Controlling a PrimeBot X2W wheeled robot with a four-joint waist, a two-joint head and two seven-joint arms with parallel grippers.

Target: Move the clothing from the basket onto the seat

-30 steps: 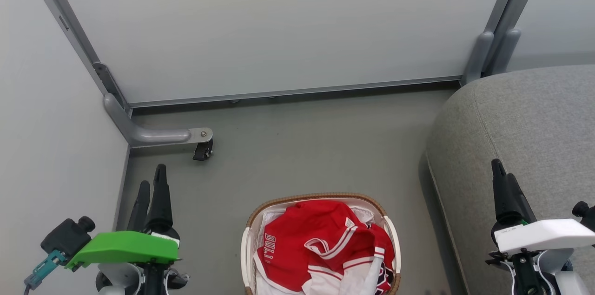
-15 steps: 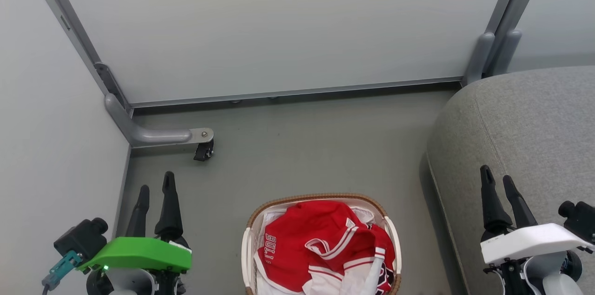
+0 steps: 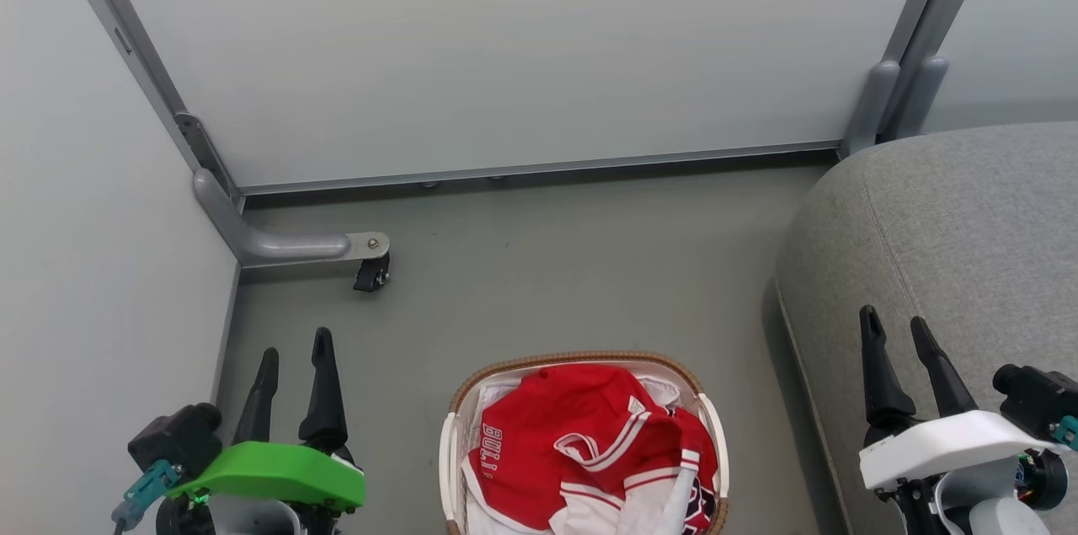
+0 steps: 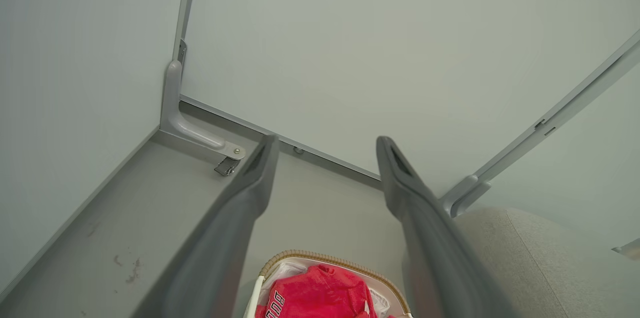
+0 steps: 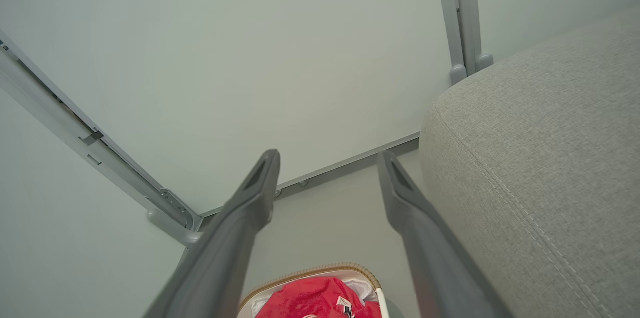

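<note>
Clothing (image 3: 581, 442) lay heaped in the basket (image 3: 581, 358), which stood on the floor between the two arms and near the seat (image 3: 968, 232). Left gripper (image 3: 296, 343) was over bare floor to the basket's left, right gripper (image 3: 892, 317) over the seat's edge; both had their jaws spread and empty. Fingers pointed past the basket (toward the wall), so the heap lay below and inboard of each. Neither arm looked clearly nearer, and the crumpled pile offered no long axis.
</note>
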